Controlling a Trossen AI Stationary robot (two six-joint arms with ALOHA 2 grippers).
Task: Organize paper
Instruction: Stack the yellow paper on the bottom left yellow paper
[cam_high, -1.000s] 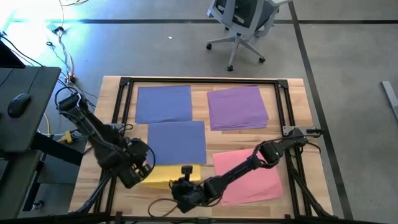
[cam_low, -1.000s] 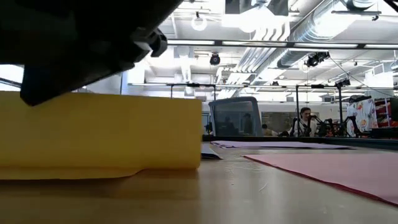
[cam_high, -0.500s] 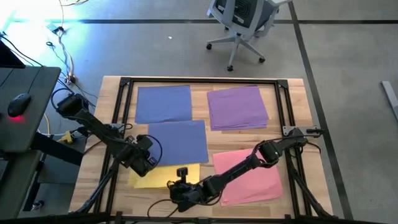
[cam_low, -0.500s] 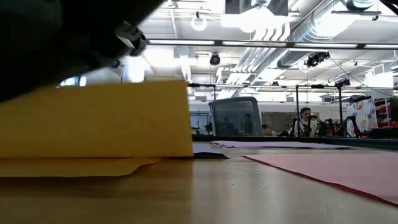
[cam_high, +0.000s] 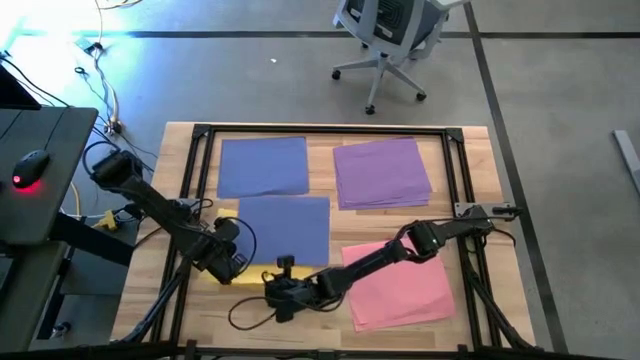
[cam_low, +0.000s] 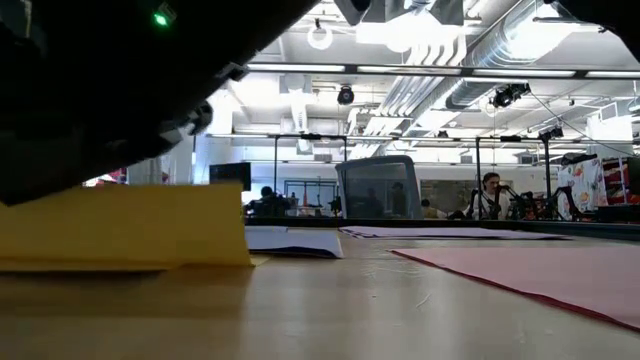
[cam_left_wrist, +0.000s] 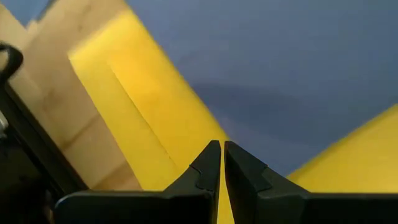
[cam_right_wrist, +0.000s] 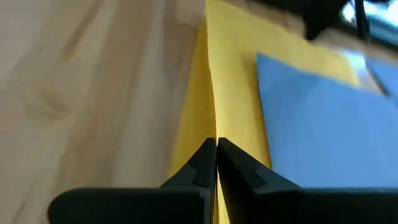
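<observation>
A: Desk (cam_high: 470, 160) status. Purple stack (cam_high: 382, 172) far right, squared. Blue sheet (cam_high: 263, 166) far left, flat. Second blue sheet (cam_high: 285, 230) in the middle. Pink sheets (cam_high: 415, 292) near right, a bit fanned.

B: And the yellow paper (cam_high: 226, 215)?

A: Unsorted, mostly under the middle blue sheet, edges showing at its left and near side. Left hand (cam_high: 228, 268) shut but empty, just above it. Right hand (cam_high: 282, 293) fully closed on its near edge.

B: Remaining?

A: Probably freeing yellow, giving it its own spot, squaring pink.
</observation>
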